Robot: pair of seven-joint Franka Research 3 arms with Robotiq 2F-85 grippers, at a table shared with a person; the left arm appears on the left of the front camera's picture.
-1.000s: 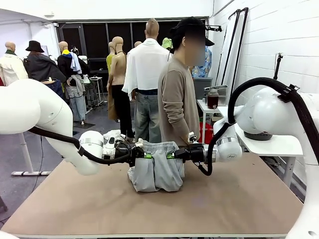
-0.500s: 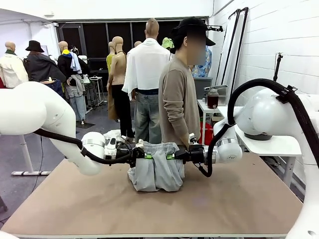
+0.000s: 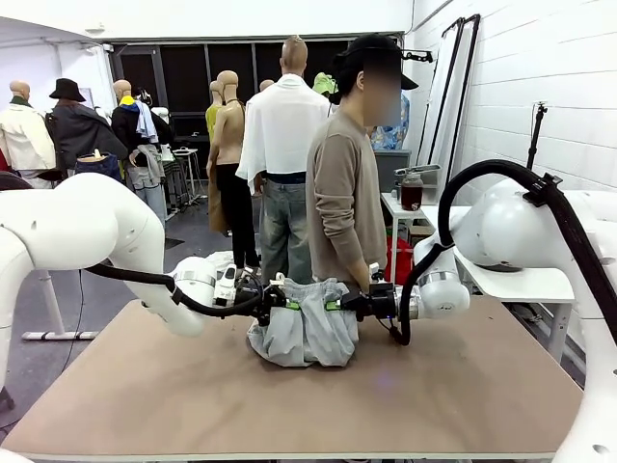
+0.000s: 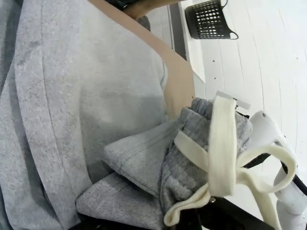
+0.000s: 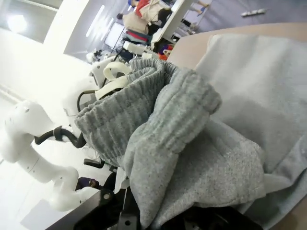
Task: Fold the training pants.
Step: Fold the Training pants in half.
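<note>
Both arms are holding the training pants (image 3: pixel 307 333) up by the waistband end, mid-table on the far side, just in front of the person (image 3: pixel 345 193). The left gripper (image 3: pixel 286 305) is clamping the left corner of the bundle and the right gripper (image 3: pixel 335 303) is clamping the right corner; jaws are pinched tight on fabric on both sides. The lower part of the cloth is resting bunched on the table (image 3: pixel 463 386), and the drawstring (image 4: pixel 225 143) is dangling loose near the left grip. My read: they're carrying the top edge over for a fold. To do it well, keep both grippers level and evenly spaced so the band stays taut, lower together, and release only once the layers are lying flat and aligned. Watch the drawstring snagging.
</note>
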